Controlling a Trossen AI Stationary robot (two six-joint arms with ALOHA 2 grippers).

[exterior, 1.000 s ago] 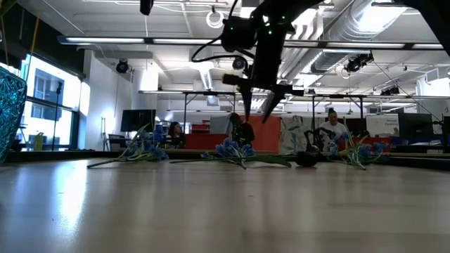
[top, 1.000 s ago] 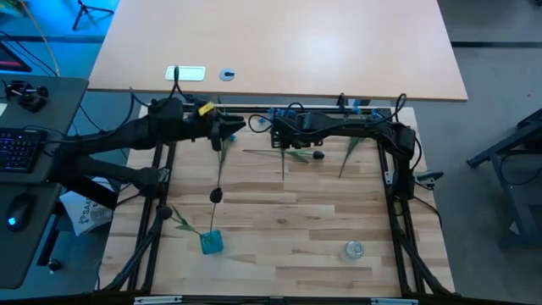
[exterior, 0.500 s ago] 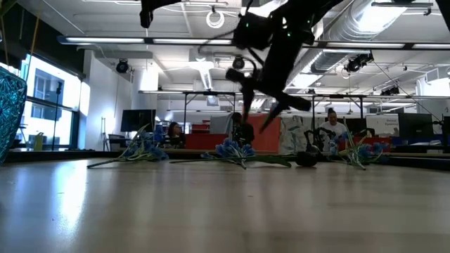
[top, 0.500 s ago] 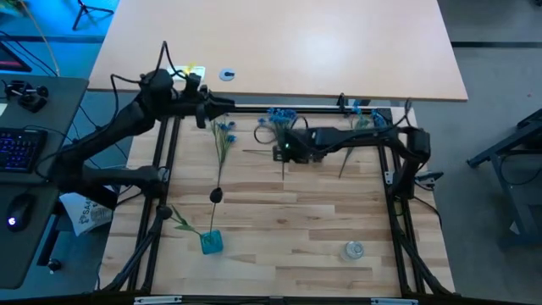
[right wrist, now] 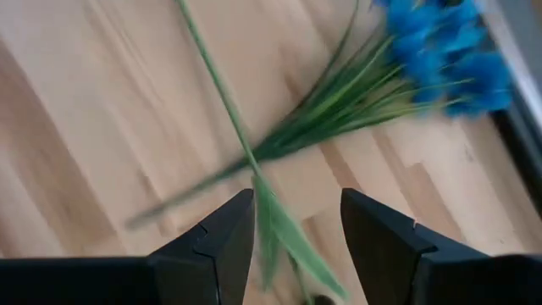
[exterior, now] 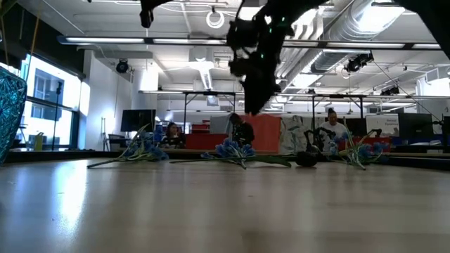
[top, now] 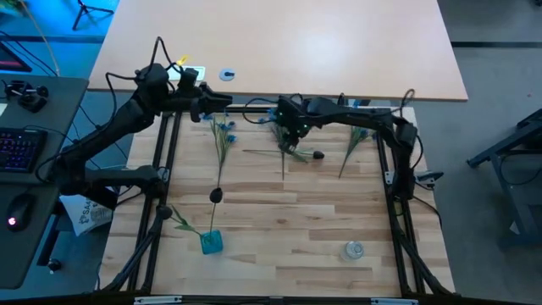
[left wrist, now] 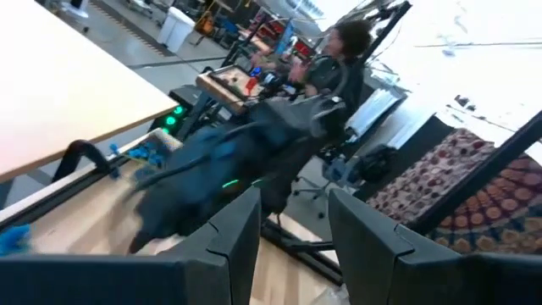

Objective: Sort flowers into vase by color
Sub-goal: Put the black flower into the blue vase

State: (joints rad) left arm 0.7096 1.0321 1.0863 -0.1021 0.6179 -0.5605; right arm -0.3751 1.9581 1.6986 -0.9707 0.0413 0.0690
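Several blue-blossomed sprigs lie flat along the table's far side: one point(top: 223, 134) at the left, one point(top: 279, 114) in the centre and one point(top: 359, 133) at the right. A leafy stem with a dark bud point(top: 318, 156) crosses the centre sprig. Another dark bud point(top: 217, 196) stands on a stem in the teal vase. My right gripper point(right wrist: 292, 233) hangs open, pointing steeply down over the centre sprig point(right wrist: 440, 47) and the leafy stem point(right wrist: 279, 224), clear of both. My left gripper point(top: 222, 107) is open and level at the far left, high above the table. The teal vase point(top: 211, 243) holds one leafy stem.
A small clear glass point(top: 353, 250) stands near the front right. The black frame rails point(top: 161, 169) run along the table's left, right and far sides. The teal vase point(exterior: 10, 112) looms at the low view's left edge. Bare wood lies between the sprigs and the front edge.
My left gripper has swung away from the left blue sprig toward the table's far left corner, staying level and open. My right gripper has rolled about its own axis, dipped toward the near edge and come back over the centre sprig. The flowers have not moved.
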